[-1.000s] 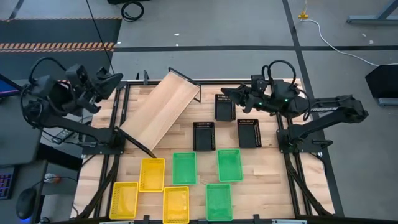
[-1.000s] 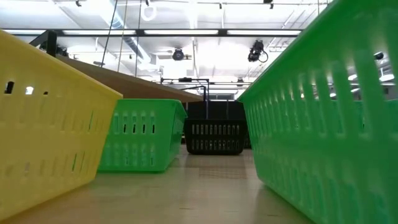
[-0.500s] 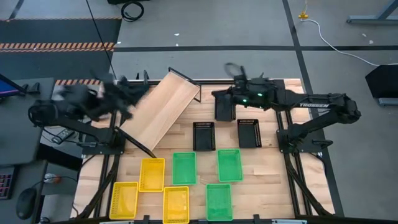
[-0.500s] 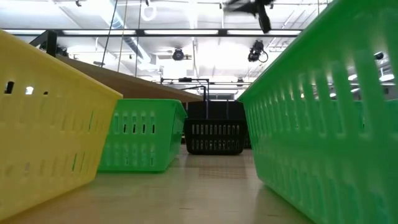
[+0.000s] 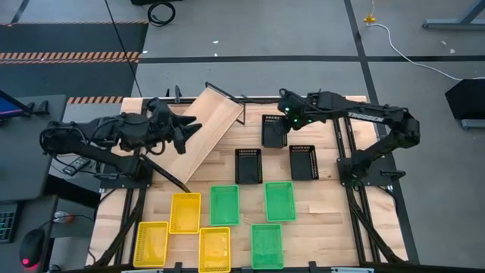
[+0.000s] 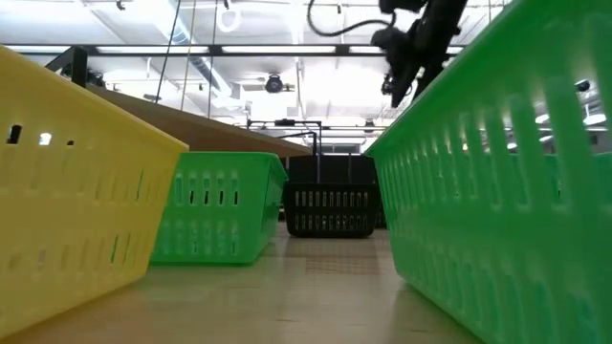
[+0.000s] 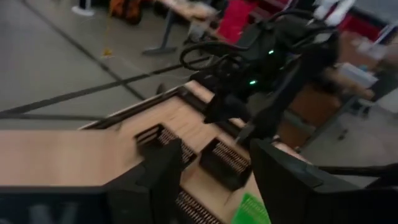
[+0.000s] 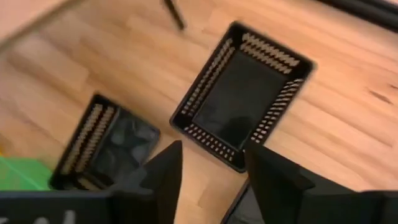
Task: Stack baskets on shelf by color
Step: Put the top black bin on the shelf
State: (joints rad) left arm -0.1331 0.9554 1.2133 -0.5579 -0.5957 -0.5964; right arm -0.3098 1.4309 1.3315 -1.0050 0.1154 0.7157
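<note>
The shelf (image 5: 201,136) lies slantwise across the table's far left. Three black baskets (image 5: 273,130) (image 5: 248,165) (image 5: 303,162) stand right of it. Three green baskets (image 5: 224,205) and three yellow ones (image 5: 186,212) stand on their bottoms toward the near edge. My left gripper (image 5: 186,130) (image 7: 214,180) is open and hovers over the shelf's left part, pointing toward the table's right. My right gripper (image 5: 284,108) (image 8: 211,168) is open and points down above the far black basket (image 8: 242,102), clear of it.
Black frame rails (image 5: 144,171) run along both sides of the table. In the low view a yellow basket (image 6: 76,191) and a green one (image 6: 497,191) stand close at the near edge. Bare wood lies between the black and the green baskets (image 5: 265,182).
My left gripper has swung from beyond the table's left edge toward the right and down, and now hangs over the shelf. My right gripper has moved mostly straight down and has tipped from nearly level to pointing down over the far black basket. The baskets and the shelf have not moved.
</note>
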